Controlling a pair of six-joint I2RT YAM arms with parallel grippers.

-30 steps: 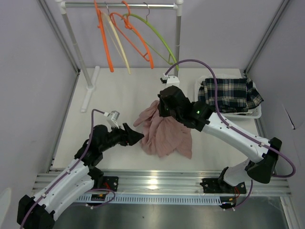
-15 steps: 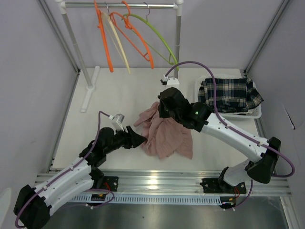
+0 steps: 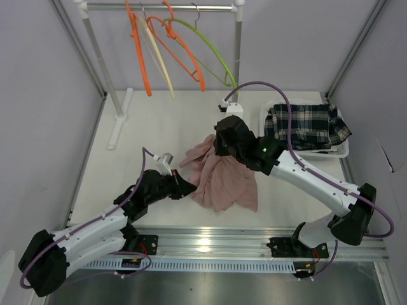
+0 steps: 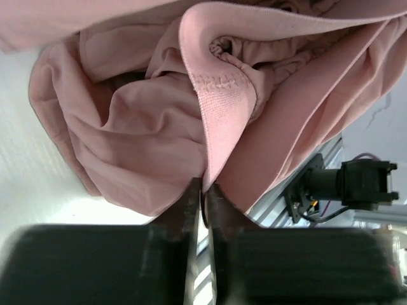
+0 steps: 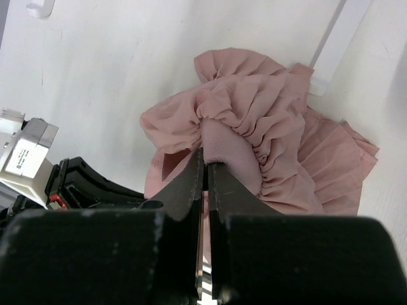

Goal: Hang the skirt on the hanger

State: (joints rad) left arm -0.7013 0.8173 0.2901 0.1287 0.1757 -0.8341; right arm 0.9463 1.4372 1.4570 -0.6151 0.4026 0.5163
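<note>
The pink skirt hangs bunched from the right gripper over the white table, near the middle, between the two arms. The right gripper is clamped on its gathered waistband. The left gripper pinches the stitched band's edge at the skirt's left side, fingers nearly together. Hangers hang on the far rail. A white label on the left wrist is too small to read.
</note>
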